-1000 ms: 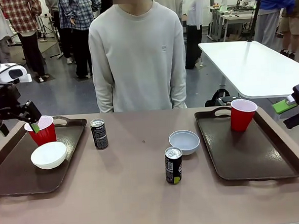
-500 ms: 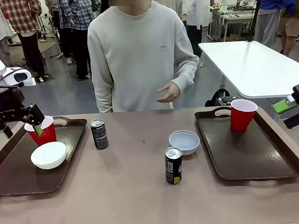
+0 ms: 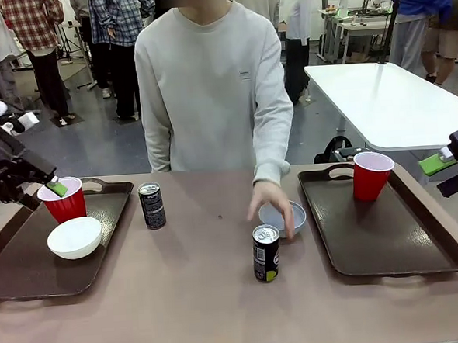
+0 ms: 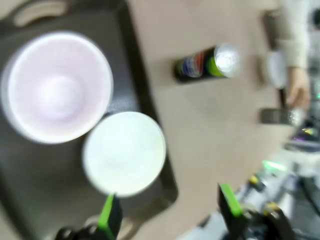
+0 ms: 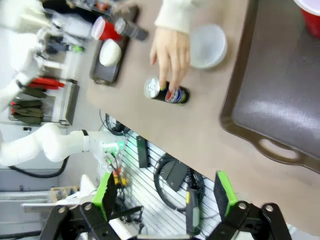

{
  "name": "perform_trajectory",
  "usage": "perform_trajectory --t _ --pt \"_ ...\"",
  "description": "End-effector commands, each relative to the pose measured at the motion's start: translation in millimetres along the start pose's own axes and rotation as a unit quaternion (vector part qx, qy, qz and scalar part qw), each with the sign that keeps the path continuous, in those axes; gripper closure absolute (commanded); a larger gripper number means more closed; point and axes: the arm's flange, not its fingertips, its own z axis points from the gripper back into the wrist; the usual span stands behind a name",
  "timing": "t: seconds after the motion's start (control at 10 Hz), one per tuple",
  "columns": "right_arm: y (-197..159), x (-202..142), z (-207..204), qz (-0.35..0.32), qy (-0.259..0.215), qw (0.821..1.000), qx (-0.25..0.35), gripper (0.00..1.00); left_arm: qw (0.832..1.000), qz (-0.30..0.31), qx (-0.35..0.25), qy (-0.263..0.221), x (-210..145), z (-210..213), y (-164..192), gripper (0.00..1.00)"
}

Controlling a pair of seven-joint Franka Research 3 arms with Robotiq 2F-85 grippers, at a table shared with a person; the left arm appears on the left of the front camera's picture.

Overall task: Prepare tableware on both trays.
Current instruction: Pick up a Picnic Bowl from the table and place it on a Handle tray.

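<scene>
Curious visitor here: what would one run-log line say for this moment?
left gripper: open, by red cup on left tray | right gripper: open, beside right tray | person's hand: by grey-blue bowl

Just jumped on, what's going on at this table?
The person's hand is at the grey-blue bowl mid-table, beside one can; the other can stands near the left tray, which holds a red cup and white bowl. The right tray holds a second red cup. The left tool, by its cup, and the right tool, beyond its tray, are open.
</scene>
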Motion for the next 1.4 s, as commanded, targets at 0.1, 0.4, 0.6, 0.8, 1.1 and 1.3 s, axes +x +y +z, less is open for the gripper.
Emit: perform_trajectory --t 0.1,0.4,0.6,0.8,1.1,1.3 --pt "106.8 -7.0 24.0 0.031 0.012 0.979 -0.2 0.0 0.978 -0.064 -0.197 0.037 -1.0 -17.1 21.8 0.0" --pt "185.9 29.4 -5.4 0.045 0.055 0.936 -0.345 0.0 0.953 -0.045 -0.299 -0.009 -26.3 -27.4 8.3 0.0" --pt "200.9 58.8 -41.0 0.032 0.089 0.922 -0.375 0.0 0.944 0.011 -0.319 -0.08 -63.8 -12.6 -0.1 0.0" --pt "204.2 77.5 -73.5 0.009 0.081 0.929 -0.36 0.0 0.936 0.024 -0.328 -0.128 -97.4 4.5 -2.4 0.0" --pt "197.2 73.4 -97.1 0.008 0.071 0.95 -0.303 0.0 0.952 0.038 -0.277 -0.129 -114.8 6.1 -37.5 0.0" --pt "191.6 85.3 -95.2 0.005 0.084 0.932 -0.353 0.0 0.934 0.021 -0.332 -0.128 -99.0 16.7 2.6 0.0"
